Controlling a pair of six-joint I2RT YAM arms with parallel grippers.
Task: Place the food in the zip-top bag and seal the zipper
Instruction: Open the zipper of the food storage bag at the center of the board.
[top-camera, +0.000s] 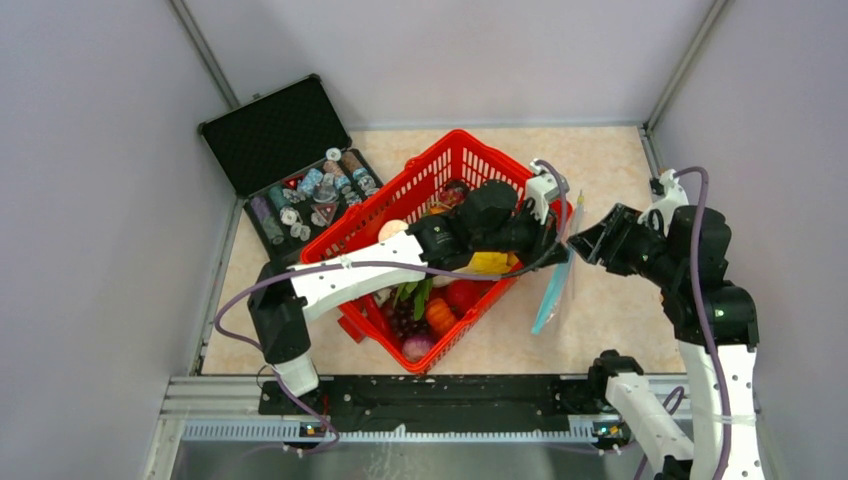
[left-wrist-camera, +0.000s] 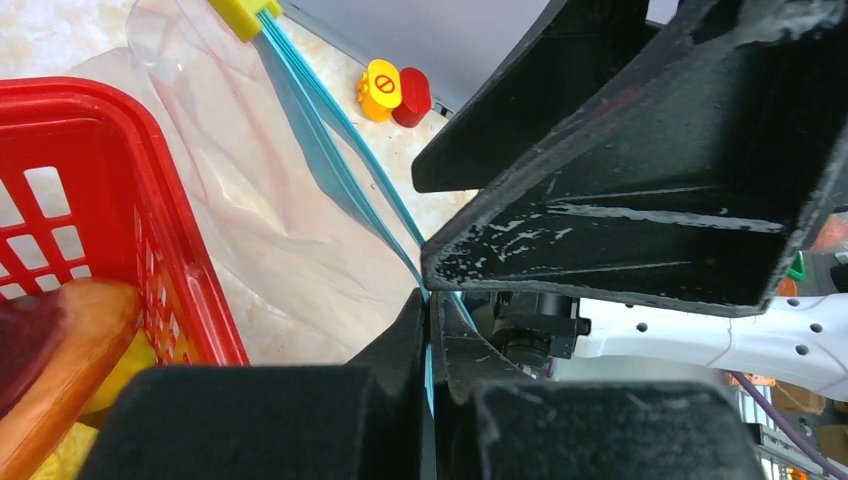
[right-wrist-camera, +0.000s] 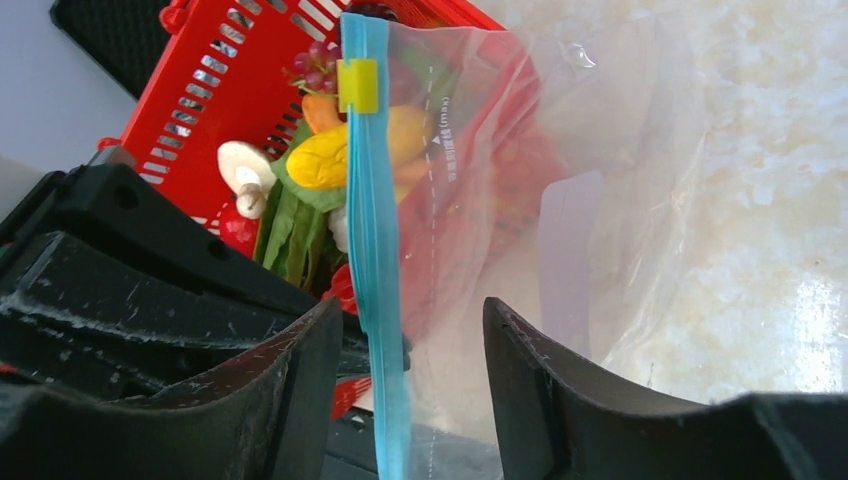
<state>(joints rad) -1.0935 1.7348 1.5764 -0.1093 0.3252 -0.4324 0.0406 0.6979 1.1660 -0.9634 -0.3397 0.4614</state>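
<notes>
Across the beige table (top-camera: 620, 330), seen from above, a red lattice basket (top-camera: 450, 160) fills the centre on a diagonal, and an open black case (top-camera: 275, 130) of small bottles and spools (top-camera: 320, 190) lies at 10 o'clock beside it. The left arm (top-camera: 350, 275) reaches over the basket toward 2 o'clock; the right arm (top-camera: 710, 300) bends in from 3 o'clock to meet it. Between them, just off the basket's 3 o'clock rim, the clear zip-top bag (top-camera: 555, 290) hangs on edge, its lower end drooping toward 7 o'clock. The left gripper (left-wrist-camera: 430, 330) is clamped tight on the bag's mouth edge, the blue strip pinched between its fingertips. The right gripper (right-wrist-camera: 410, 320) stands partly open, one finger on either side of the zipper (right-wrist-camera: 375, 260) with a visible gap on both sides, holding nothing. The food (top-camera: 430, 310) lies piled in the basket, showing through the bag's film in the right wrist view. A yellow slider tab (right-wrist-camera: 358, 85) sits on the zipper toward its far end.
</notes>
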